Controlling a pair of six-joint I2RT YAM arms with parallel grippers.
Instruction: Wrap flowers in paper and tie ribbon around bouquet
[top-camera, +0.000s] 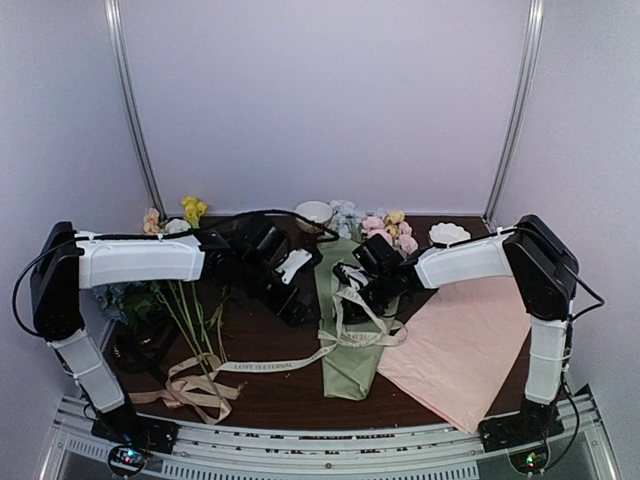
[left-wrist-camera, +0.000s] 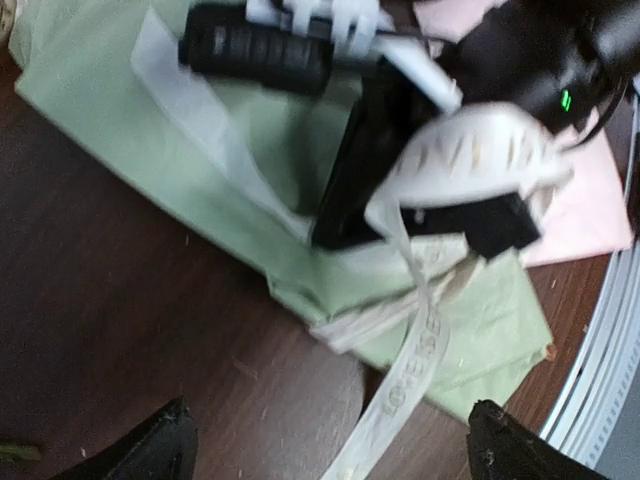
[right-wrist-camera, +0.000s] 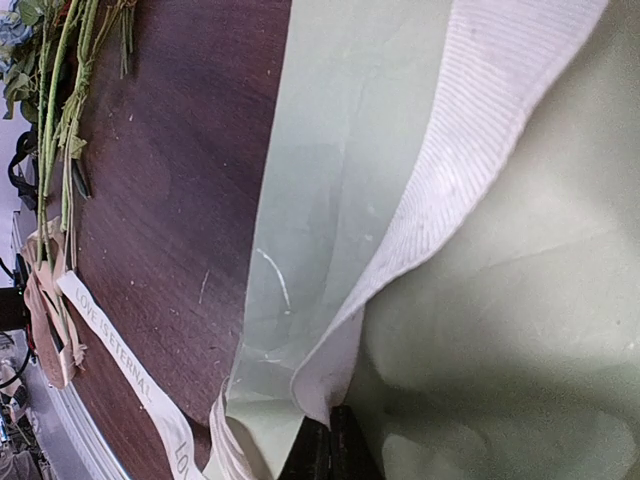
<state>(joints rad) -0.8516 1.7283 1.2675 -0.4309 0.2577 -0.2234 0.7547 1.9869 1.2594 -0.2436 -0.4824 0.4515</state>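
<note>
Right end effector (right-wrist-camera: 325, 452), pressed together, pinches the ribbon (right-wrist-camera: 470, 130) over the bouquet (top-camera: 350, 375), whose olive-green cone lies at centre frame on the table (top-camera: 270, 335), blooms toward the top. Left end effector (left-wrist-camera: 335, 445) hangs spread just left of it. The ribbon's lettered tail trails toward the lower left, ending near the loose flowers (top-camera: 190, 310).

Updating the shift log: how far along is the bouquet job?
Done: the green paper cone around the centre flowers. In hand: the right gripper pinches the ribbon looped around that bouquet; the left gripper is open. Left: no finished bow shows yet.
</note>
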